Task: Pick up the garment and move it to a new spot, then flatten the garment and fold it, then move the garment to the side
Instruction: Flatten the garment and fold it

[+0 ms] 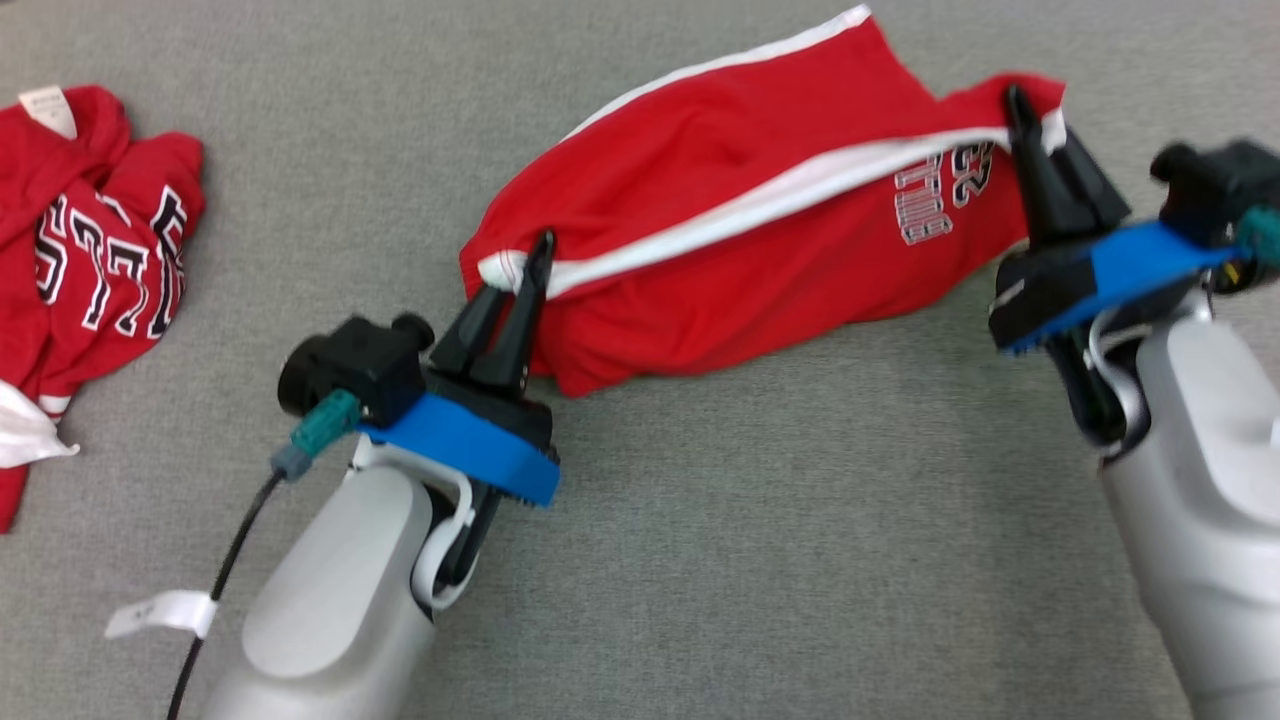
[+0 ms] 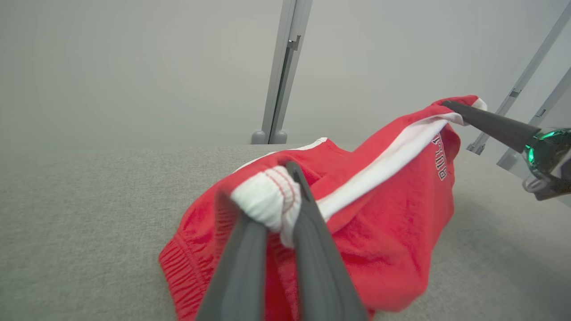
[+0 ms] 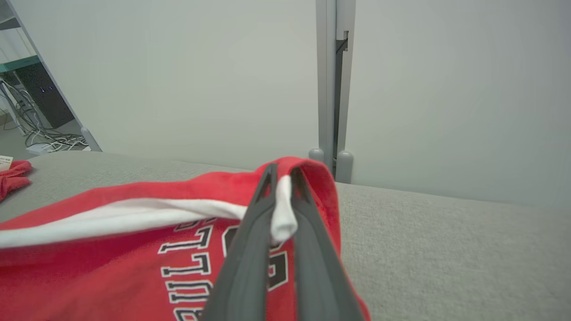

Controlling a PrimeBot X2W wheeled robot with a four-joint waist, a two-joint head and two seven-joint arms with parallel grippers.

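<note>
A red garment with white stripes is held up at both ends, its lower edge sagging onto the grey fabric surface. One white-cuffed end is pinched in the closed left gripper and the opposite white-trimmed corner in the closed right gripper. A second red garment is seen crumpled at far left.
</note>
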